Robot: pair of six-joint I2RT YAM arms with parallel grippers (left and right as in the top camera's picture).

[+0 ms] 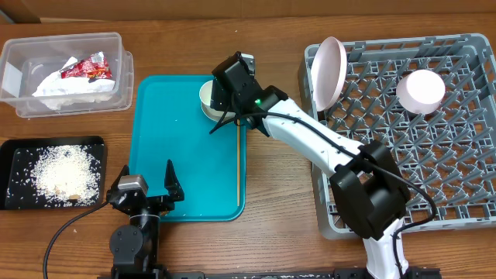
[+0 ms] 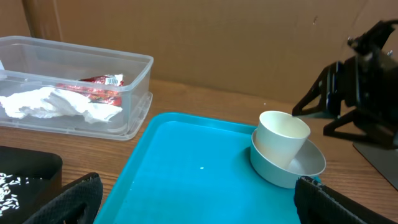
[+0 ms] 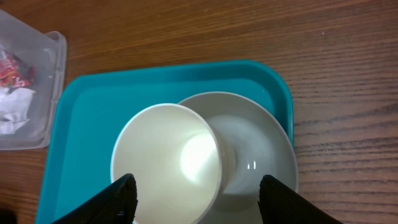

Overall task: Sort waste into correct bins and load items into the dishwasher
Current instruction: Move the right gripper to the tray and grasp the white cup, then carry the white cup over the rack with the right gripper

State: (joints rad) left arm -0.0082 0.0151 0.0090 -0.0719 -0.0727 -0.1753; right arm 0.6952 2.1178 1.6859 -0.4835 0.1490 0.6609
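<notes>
**Overhead:** The right gripper (image 1: 217,99) hung at the end of its outstretched arm, with a white paper cup (image 1: 206,94) directly beneath it on a smooth teal tray (image 1: 182,147). The left gripper (image 1: 147,184) sat raised on its folded arm, fingers spread.

**Left wrist:** Ahead and right of the left gripper, the tapered cup sat inside a shallow, glossy grey bowl (image 2: 298,165).

**Right wrist:** Cup and bowl lay below the widely parted fingers (image 3: 118,199), ungrasped.

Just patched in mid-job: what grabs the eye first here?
The right gripper, open, hovers over a white paper cup sitting in a shallow grey bowl at the far right corner of the teal plastic tray. On the right, a round pink plate stands on edge in the grey plastic dish rack.
</notes>
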